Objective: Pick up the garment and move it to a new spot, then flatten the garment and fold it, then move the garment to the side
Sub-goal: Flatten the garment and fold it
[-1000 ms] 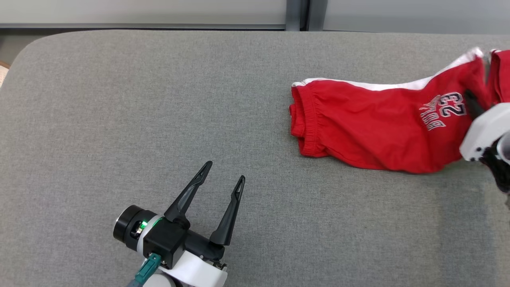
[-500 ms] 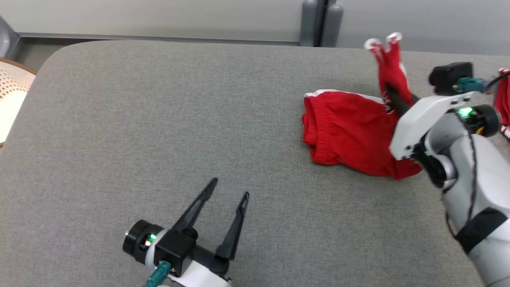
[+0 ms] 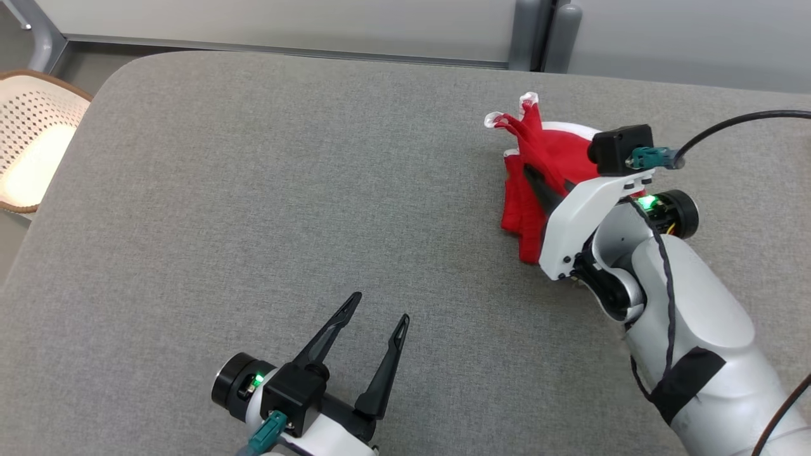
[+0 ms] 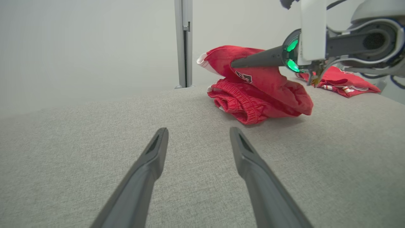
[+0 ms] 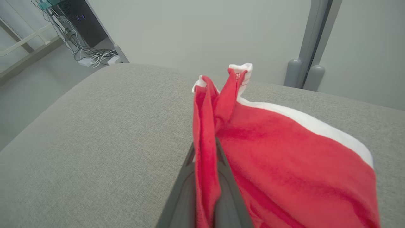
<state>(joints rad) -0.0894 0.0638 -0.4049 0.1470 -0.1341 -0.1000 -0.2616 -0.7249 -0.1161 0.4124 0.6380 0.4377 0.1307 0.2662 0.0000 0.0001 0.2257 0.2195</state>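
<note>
Right gripper: My right gripper (image 3: 528, 170) (image 5: 205, 145) is clamped tight on the red garment (image 3: 550, 151) (image 4: 262, 95) (image 5: 284, 152), with a bunched fold of cloth pinched between the two dark fingers.
Lifted edge: A white-trimmed hem sticks up past my fingertips, raised clear of the surface.
Left gripper: My left gripper (image 3: 380, 306) (image 4: 198, 129) holds nothing. Its fingers are spread wide and it sits low over bare fabric, pointing towards the garment and well apart from it.
Garment: Red shorts with white trim and a small printed patch. One part is up in my right grip. The rest is heaped on the grey padded table (image 3: 285, 190) at its far right side, and the gathered elastic waistband faces my left gripper.
Behind my right arm: The left wrist view shows a second red cloth (image 4: 343, 84) lying flat on the table, beyond the held garment.
Off the table: A cream perforated basket (image 3: 31, 145) stands beside the far left corner.
Cable: A black cable (image 3: 728, 123) arcs away from my right wrist.
</note>
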